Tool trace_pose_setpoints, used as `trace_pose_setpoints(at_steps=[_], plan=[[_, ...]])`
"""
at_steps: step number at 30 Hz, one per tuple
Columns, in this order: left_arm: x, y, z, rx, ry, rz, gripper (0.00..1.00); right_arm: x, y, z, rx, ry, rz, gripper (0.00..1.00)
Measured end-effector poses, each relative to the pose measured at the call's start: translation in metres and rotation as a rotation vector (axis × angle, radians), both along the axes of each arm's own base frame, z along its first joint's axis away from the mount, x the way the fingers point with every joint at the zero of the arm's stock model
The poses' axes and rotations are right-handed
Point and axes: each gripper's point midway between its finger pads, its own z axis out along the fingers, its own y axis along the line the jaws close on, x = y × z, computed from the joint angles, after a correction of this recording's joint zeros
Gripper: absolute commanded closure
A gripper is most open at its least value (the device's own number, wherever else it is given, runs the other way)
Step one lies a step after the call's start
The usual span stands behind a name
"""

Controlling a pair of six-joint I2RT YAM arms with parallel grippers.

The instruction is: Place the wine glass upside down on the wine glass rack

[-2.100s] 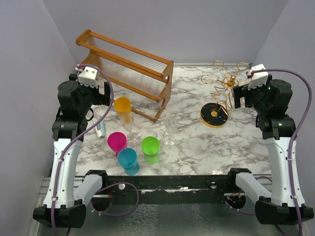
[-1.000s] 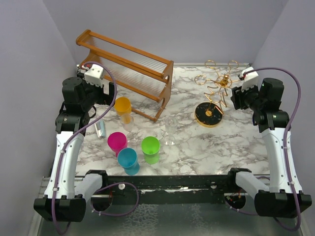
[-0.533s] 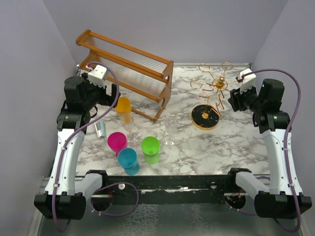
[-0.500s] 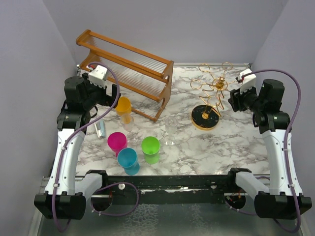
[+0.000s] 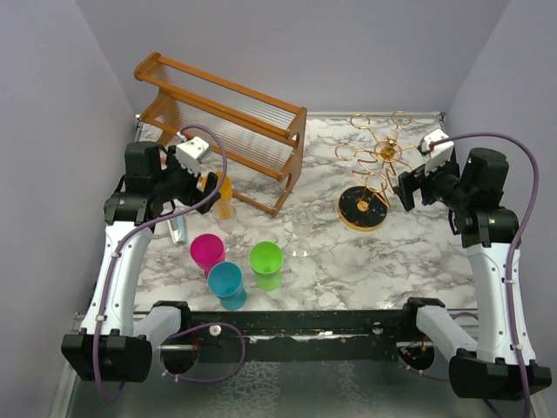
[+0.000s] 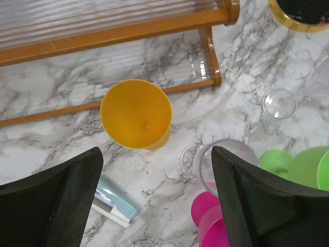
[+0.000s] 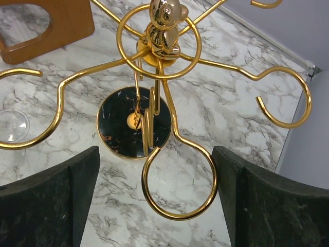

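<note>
The left arm has swung in from the side of the table (image 5: pixel 365 261). The left gripper (image 6: pixel 157 154) now hangs with its fingers spread wide and nothing between them. The orange cup (image 6: pixel 136 113) lies just ahead of it, under the gap.

The right arm has drawn the rack (image 7: pixel 162 31) toward the middle of the table and then let it go. The right gripper (image 5: pixel 404 186) has its fingers wide apart, and one gold loop sits between them and seems to touch neither. The rack stands upright on its black base (image 7: pixel 134 122), ahead of this gripper.

The wine glass (image 5: pixel 301 231) stands upright on the table, not yet picked up, well off to the right of the left gripper. A second clear glass (image 6: pixel 222 154) is just beside that gripper's right finger.

I judge that the rack is now easier to reach, so what remains is to take the glass and turn it over.
</note>
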Motion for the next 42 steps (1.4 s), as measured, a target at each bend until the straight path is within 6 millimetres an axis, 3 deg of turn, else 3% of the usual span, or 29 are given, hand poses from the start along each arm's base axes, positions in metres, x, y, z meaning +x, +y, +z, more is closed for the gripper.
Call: trace_pose_setpoints(at_steps=[4, 10, 19, 28, 37, 42], plan=[[-0.012, -0.004, -0.014, 0.036, 0.059, -0.064, 0.18, -0.006, 0.003, 0.002, -0.006, -0.006, 0.023, 0.07], [-0.019, -0.011, -0.020, 0.088, 0.102, -0.145, 0.31, -0.018, 0.009, 0.005, -0.003, -0.010, 0.061, 0.07], [-0.026, -0.029, -0.042, 0.158, 0.190, -0.239, 0.48, -0.022, 0.017, 0.033, 0.008, -0.069, 0.108, 0.06], [-0.034, -0.044, -0.064, 0.252, 0.264, -0.292, 0.62, -0.019, 0.017, 0.030, 0.006, -0.055, 0.109, 0.06], [-0.035, -0.047, -0.061, 0.298, 0.257, -0.298, 0.68, -0.016, 0.017, 0.033, 0.006, -0.056, 0.110, 0.06], [-0.035, -0.047, -0.058, 0.315, 0.251, -0.301, 0.77, -0.014, 0.017, 0.031, 0.008, -0.048, 0.110, 0.06]])
